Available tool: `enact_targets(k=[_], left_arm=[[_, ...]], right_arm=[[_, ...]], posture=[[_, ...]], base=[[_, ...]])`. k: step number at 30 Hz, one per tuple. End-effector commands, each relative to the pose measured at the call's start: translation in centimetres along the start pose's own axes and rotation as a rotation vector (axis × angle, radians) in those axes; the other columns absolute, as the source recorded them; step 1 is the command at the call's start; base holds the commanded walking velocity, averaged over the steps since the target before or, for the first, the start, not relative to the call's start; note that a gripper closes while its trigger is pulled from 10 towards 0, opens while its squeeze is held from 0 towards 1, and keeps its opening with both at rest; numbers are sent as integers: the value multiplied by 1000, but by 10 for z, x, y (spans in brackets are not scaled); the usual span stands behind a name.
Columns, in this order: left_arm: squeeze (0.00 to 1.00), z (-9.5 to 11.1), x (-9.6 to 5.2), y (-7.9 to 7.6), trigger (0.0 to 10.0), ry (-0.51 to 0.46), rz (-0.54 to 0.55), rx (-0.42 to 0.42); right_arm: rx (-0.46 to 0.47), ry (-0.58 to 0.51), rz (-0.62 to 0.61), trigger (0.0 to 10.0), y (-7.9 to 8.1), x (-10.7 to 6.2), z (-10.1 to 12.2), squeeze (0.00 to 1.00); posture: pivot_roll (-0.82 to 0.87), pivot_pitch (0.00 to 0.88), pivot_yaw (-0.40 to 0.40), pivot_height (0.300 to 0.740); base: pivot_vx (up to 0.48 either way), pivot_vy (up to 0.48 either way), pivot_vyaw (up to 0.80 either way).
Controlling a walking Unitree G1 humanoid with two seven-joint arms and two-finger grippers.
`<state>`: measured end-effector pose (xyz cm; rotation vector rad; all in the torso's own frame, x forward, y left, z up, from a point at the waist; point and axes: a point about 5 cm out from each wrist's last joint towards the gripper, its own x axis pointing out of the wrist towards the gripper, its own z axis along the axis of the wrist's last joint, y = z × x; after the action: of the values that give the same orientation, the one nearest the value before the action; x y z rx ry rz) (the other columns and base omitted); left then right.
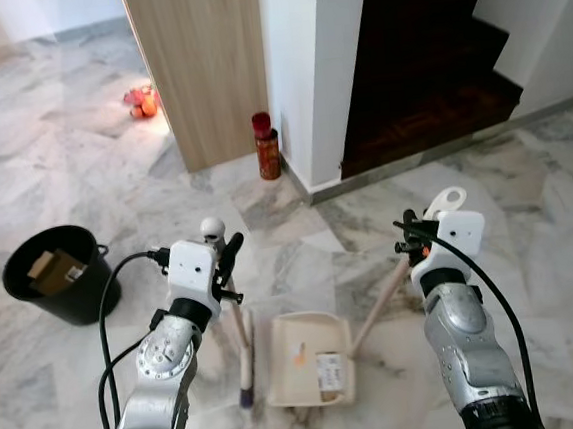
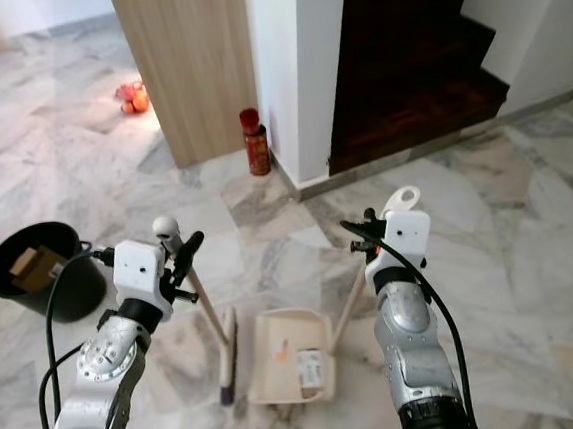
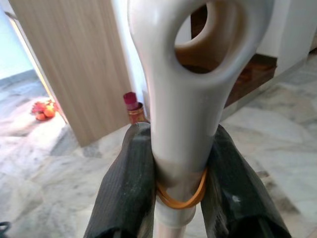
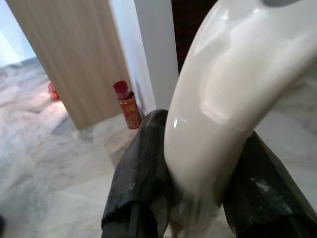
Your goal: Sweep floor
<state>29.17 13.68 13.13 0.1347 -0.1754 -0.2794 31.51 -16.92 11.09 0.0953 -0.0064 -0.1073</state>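
Left gripper (image 3: pixel 181 183) clamps our cream-handled broom (image 1: pixel 240 351); right gripper (image 4: pixel 198 183) clamps the cream plastic dustpan's (image 1: pixel 309 358) handle on marble floor (image 1: pixel 527 213).

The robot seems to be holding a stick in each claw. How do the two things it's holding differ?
The left gripper is shut on the broom, a slim handle ending in a narrow dark brush head on the floor. The right gripper is shut on the dustpan, whose handle slants down to a wide cream tray holding scraps. The broom stands nearly upright; the dustpan handle leans more. Both have pale handles with a hanging loop on top, and both touch the marble floor.
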Motion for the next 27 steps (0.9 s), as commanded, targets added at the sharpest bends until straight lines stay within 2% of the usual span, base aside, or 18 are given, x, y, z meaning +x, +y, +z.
enact_targets(k=[1,4,9,27], left_arm=[[0,9,3,-2,10000,-43,-14,10],[0,10,3,-2,10000,-44,-14,9],[0,9,3,-2,10000,-44,-14,8],[0,9,3,-2,10000,-42,-13,12]], right_arm=[[26,-21,-4,10000,0,2,7,0],[19,-11,-8,10000,0,2,6,0],[25,-9,10,10000,2,2,5,0],[33,-11,17,10000,5,2,5,0]], posture=[[72,111,28,740],[73,111,27,740],[73,114,27,740],[77,119,27,740]], base=[[0,405,0],[0,405,-190],[0,405,-800],[0,405,0]])
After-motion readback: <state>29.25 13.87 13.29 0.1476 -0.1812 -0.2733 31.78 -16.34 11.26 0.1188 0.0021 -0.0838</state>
